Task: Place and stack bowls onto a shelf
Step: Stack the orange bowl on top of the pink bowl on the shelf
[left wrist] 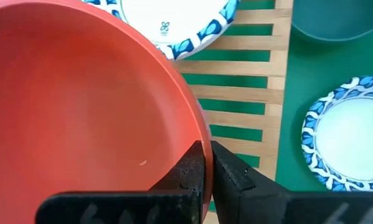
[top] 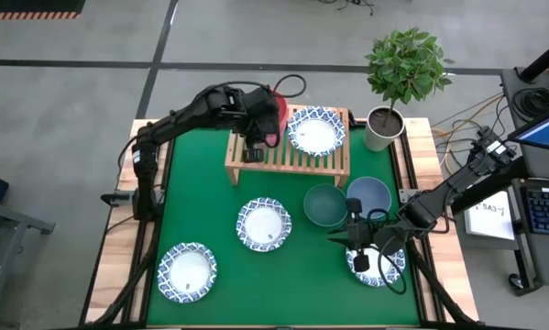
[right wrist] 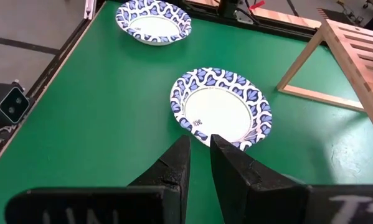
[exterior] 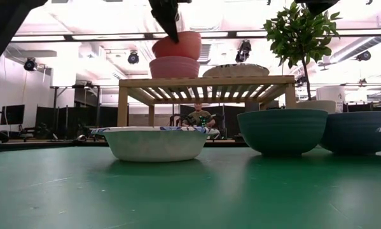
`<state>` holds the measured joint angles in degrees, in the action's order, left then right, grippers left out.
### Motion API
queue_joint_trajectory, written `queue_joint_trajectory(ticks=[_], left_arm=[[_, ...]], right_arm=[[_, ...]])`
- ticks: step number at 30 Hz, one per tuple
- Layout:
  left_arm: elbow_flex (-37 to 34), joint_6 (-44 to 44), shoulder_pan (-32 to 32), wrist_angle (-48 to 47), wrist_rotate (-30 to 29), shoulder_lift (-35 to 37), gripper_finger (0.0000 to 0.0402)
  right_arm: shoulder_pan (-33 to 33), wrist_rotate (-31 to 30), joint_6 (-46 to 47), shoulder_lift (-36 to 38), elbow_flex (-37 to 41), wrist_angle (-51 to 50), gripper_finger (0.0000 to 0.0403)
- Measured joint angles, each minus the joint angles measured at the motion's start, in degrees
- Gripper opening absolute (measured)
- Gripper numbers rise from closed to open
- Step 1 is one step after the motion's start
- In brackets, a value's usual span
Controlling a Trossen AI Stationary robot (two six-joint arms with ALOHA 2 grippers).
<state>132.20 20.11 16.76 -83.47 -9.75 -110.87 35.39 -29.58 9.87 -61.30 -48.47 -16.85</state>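
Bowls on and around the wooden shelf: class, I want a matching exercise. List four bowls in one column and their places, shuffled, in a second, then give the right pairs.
Column 1:
1. red bowl
2. pink bowl
3. teal-green bowl
4. blue bowl

Column 2:
a. on the green mat, just in front of the shelf
b. gripped at its rim by the left gripper, tilted above another bowl
c. on the shelf top, under the red one
d. on the mat, nearest the plant pot

Pairs: 1-b, 2-c, 3-a, 4-d
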Motion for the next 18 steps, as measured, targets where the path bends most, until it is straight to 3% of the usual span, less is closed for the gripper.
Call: queue_joint_trajectory(ticks=[18], left_arm=[[-0.2, -2.8, 0.2, 0.3, -0.3, 0.0, 0.0024]], right_arm=[[0.0, 0.0, 0.1, 0.0, 0.0, 0.7, 0.0052]])
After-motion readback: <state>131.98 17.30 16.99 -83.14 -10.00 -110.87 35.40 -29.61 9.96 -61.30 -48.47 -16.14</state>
